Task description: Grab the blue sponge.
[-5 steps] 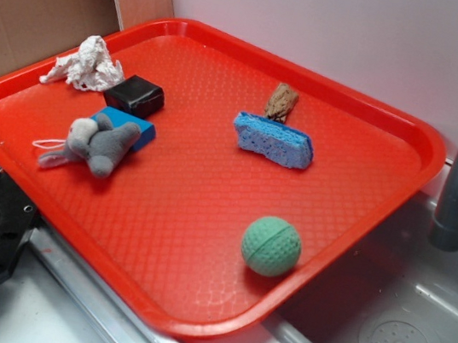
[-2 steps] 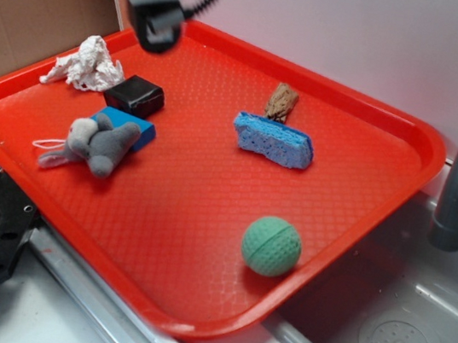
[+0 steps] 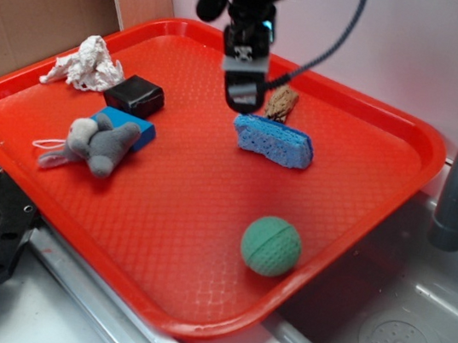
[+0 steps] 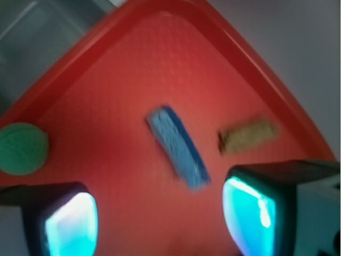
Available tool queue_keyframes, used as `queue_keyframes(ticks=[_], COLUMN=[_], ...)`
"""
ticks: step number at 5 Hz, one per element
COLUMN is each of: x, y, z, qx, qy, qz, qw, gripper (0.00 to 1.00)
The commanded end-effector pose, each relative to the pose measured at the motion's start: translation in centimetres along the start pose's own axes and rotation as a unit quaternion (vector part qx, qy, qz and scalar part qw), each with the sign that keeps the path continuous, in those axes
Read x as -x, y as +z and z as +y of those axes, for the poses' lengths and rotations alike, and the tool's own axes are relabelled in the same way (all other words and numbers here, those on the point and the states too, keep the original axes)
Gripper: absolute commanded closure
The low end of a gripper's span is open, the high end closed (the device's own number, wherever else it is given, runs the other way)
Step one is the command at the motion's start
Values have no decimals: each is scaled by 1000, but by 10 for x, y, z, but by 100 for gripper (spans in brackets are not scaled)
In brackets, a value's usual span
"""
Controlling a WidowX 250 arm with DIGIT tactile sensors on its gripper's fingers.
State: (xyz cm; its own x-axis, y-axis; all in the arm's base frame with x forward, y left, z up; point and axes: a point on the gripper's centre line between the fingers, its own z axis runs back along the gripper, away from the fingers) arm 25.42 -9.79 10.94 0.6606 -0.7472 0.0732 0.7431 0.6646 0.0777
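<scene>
Within a second our hand (image 3: 243, 96) had swept in from the tray's (image 3: 391, 127) far-left corner to hover above the blue sponge (image 3: 273, 140) — fingers (image 4: 72, 224) apart, empty. The sponge lay untouched near the far edge, beside a brown scrap (image 3: 281, 102) — descent came next, we judged.
</scene>
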Motion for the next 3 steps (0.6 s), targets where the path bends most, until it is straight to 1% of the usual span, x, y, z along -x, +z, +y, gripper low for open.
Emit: queue_keyframes(ticks=[1, 2, 3], x=[-12, -13, -14], y=[-30, -66, -75], z=[3, 4, 5], qx=[34, 11, 8], qy=[-58, -69, -62], qz=[-9, 23, 32], qw=[998, 997, 997], gripper=[0, 0, 100])
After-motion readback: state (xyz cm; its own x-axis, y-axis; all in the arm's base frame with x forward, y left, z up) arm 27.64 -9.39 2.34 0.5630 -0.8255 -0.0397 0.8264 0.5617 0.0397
